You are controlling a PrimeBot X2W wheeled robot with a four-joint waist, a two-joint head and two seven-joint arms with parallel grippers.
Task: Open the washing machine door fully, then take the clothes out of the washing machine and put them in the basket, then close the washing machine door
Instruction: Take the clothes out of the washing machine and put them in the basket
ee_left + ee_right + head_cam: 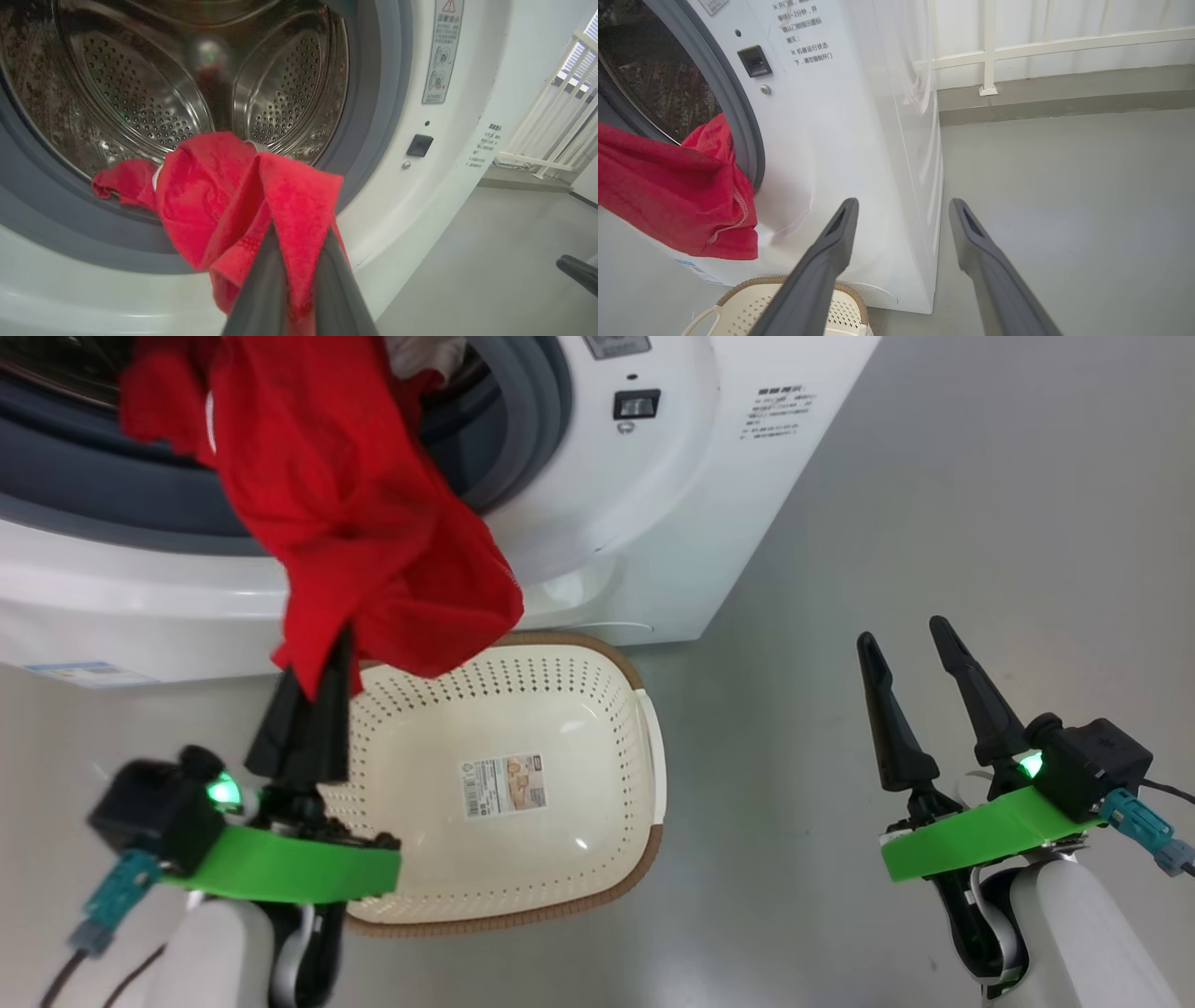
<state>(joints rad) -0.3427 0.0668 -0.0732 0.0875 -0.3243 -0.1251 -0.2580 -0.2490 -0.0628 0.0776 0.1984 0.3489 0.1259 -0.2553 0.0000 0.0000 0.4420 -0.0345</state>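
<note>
Left gripper pinched tight on bright red fabric garment. The garment trails out of the steel drum, over the grey gasket of the big white front-load washing machine, and hangs above the cream perforated plastic basket. Basket sits on grey floor right against the machine front. Right gripper spread wide, holding nothing, well apart to the right.

Red clothes hide the tips of the left hand, and the label in the basket is unreadably small.
</note>
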